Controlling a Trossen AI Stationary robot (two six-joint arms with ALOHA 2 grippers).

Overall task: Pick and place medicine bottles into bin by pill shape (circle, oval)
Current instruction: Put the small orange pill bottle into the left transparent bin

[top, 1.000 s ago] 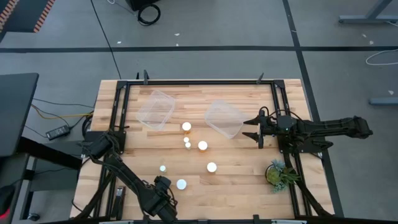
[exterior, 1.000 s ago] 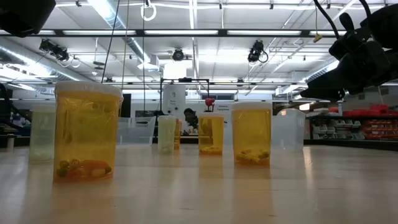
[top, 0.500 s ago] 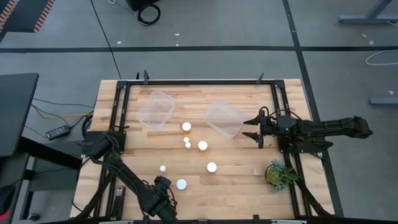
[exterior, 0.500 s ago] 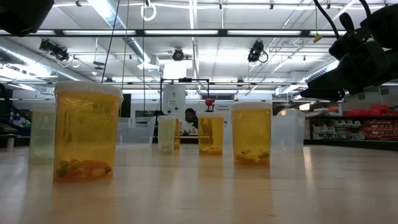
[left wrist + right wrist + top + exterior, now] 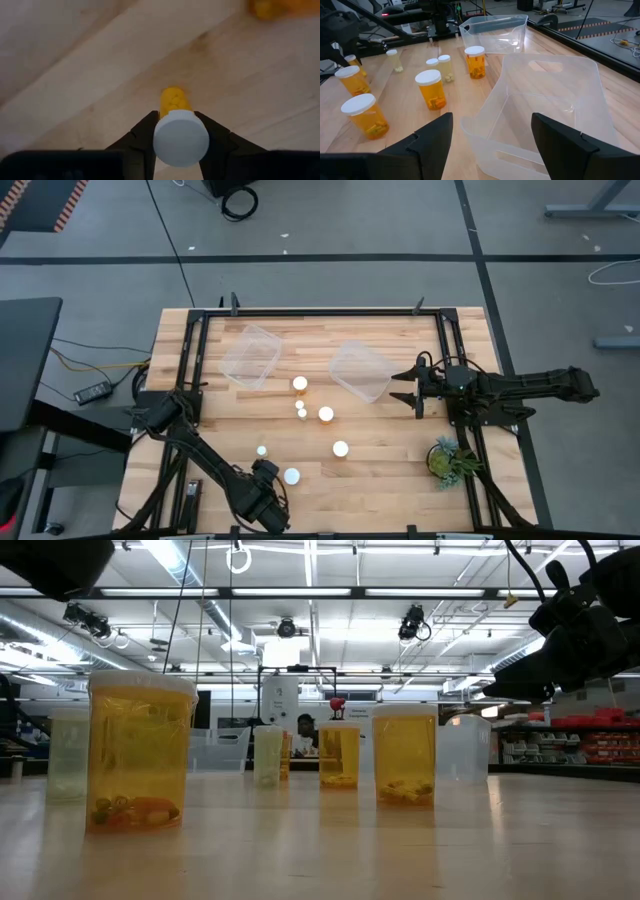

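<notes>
Item: medicine bottle (image 5: 180,136), light, rigid, slick plastic, at the counter's (image 5: 380,465) near-left edge, which we clasp at its white cap in the left gripper (image 5: 181,145); right gripper (image 5: 492,132) gapes beside bin (image 5: 555,105).

Orange medicine bottles (image 5: 139,752) stand across the wooden table (image 5: 330,850) (largest at left), with a dark gripper (image 5: 560,635) in the frame's upper right.

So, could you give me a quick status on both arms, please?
Left end effector closed on a bottle at the table's near edge. Right end effector open, waiting beside the right bin. Nothing in the way.
</notes>
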